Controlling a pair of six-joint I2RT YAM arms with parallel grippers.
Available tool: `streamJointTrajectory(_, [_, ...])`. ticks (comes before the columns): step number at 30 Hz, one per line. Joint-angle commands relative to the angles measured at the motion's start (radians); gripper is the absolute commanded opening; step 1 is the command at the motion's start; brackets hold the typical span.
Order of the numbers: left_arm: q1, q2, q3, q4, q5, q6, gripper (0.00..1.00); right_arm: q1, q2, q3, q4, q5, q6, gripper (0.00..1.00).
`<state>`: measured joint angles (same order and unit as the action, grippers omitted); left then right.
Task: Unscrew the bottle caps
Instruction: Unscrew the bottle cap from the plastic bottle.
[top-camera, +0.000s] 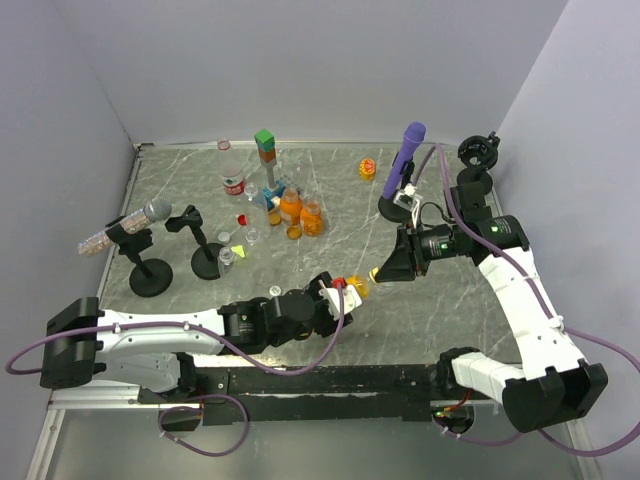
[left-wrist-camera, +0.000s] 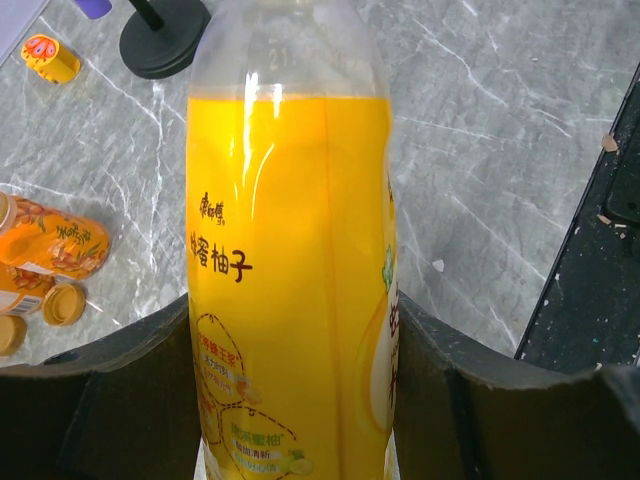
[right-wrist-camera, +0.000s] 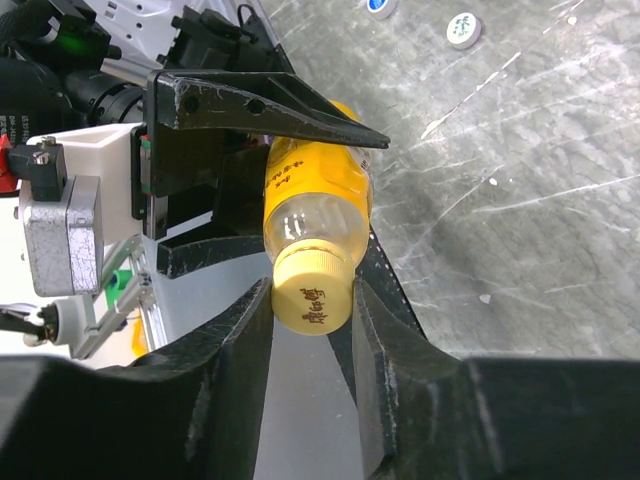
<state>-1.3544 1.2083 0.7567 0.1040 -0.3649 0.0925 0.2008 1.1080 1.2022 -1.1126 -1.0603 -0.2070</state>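
A yellow juice bottle (top-camera: 354, 290) is held tilted above the table, cap end higher, between my two arms, filling the left wrist view as the bottle (left-wrist-camera: 290, 250). My left gripper (left-wrist-camera: 292, 335) is shut on its body, a black finger on each side. The yellow bottle cap (right-wrist-camera: 311, 292) points at the right wrist camera. My right gripper (right-wrist-camera: 311, 300) is shut on that cap, both fingers pressed against its sides, and appears as the right gripper (top-camera: 379, 273) from above. The clear bottle neck (right-wrist-camera: 312, 222) shows just behind the cap.
Several other bottles (top-camera: 290, 207) cluster at the back centre by a stack of green and orange blocks (top-camera: 265, 146). A purple microphone (top-camera: 409, 150) stands back right, a grey microphone (top-camera: 130, 226) on black stands at left. A yellow toy (top-camera: 367, 168) and loose caps (right-wrist-camera: 463, 29) lie on the marble.
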Motion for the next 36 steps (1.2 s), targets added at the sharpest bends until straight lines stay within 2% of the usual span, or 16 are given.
streamJointTrajectory(1, [-0.009, -0.016, 0.063, 0.106, -0.02, 0.001, 0.03, 0.009, 0.013, 0.008, -0.006, -0.013, -0.029, 0.35])
streamJointTrajectory(5, [-0.009, -0.024, 0.052, 0.106, 0.004, 0.0, 0.03, 0.012, 0.009, 0.016, -0.036, -0.055, -0.11, 0.32])
streamJointTrajectory(12, [-0.008, -0.091, -0.017, 0.141, 0.132, -0.008, 0.04, 0.02, -0.002, 0.025, -0.095, -0.125, -0.323, 0.17])
streamJointTrajectory(18, [0.004, -0.159, -0.056, 0.123, 0.269, -0.036, 0.04, 0.052, -0.014, 0.028, -0.147, -0.126, -0.555, 0.17])
streamJointTrajectory(25, [0.098, -0.197, -0.062, 0.086, 0.544, -0.124, 0.04, 0.092, -0.109, -0.064, -0.127, -0.153, -0.894, 0.19])
streamJointTrajectory(29, [0.153, -0.207, -0.063, 0.08, 0.688, -0.134, 0.04, 0.097, -0.122, -0.079, -0.101, -0.156, -0.953, 0.19])
streamJointTrajectory(36, [0.251, -0.176, -0.031, 0.02, 0.885, -0.125, 0.04, 0.097, -0.085, -0.052, -0.161, -0.155, -1.056, 0.2])
